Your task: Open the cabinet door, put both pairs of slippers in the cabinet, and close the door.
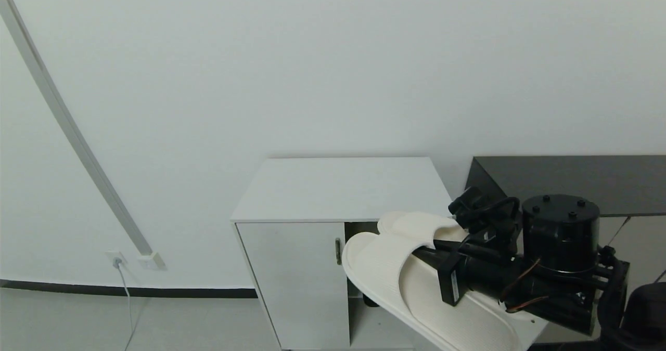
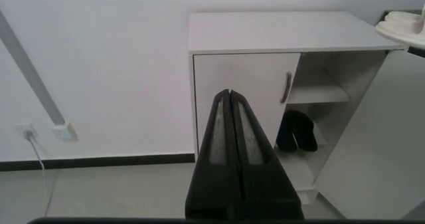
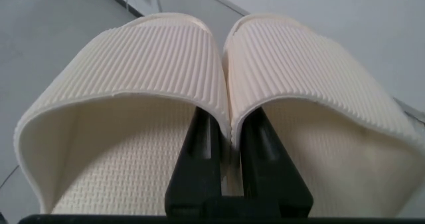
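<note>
L wrist view: black slippers [image 2: 297, 132] seen low in cabinet [image 2: 279, 31]; left gripper [image 2: 230, 98] pressed together. R wrist view: white slippers [image 3: 159, 64] pinched by right gripper [image 3: 230, 127], straps over its fingers.

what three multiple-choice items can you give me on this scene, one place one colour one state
1. Where are the black slippers? A on the floor by the socket; B inside the cabinet, below its shelf; C on top of it.
2. What colour are the held slippers on the right end effector? A black; B cream; C red.
3. How is the left end effector? A shut, empty; B wide open; C shut on a slipper.
Answers: B, the left wrist view shows them in the open compartment; B, both show cream; A, its jaws meet with nothing between.
</note>
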Controlling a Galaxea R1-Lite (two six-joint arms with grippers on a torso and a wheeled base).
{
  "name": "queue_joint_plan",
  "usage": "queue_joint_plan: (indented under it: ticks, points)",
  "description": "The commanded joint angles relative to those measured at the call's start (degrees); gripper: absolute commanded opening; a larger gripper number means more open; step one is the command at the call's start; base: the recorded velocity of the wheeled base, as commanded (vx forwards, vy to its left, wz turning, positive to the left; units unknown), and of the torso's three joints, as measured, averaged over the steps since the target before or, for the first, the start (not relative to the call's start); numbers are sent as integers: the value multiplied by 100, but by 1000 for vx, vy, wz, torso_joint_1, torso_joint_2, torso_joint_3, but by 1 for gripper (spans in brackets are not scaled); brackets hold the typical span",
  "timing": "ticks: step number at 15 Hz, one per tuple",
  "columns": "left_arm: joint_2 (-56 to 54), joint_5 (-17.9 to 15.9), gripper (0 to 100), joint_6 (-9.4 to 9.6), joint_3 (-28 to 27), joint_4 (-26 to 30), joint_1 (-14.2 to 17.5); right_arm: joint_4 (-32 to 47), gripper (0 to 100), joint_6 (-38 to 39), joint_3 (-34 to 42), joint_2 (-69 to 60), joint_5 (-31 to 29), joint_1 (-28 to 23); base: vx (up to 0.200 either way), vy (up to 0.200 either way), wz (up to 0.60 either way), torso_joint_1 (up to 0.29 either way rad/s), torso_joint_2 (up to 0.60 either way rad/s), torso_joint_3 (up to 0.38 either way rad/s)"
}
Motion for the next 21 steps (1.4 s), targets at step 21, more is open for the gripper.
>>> queue_joint_plan:
  ticks: [21]
  points:
    - [5,-1,0,-16,-4,-5,12,-206,0,-10,146,132,13,39,0,0,-29,-12,29,16]
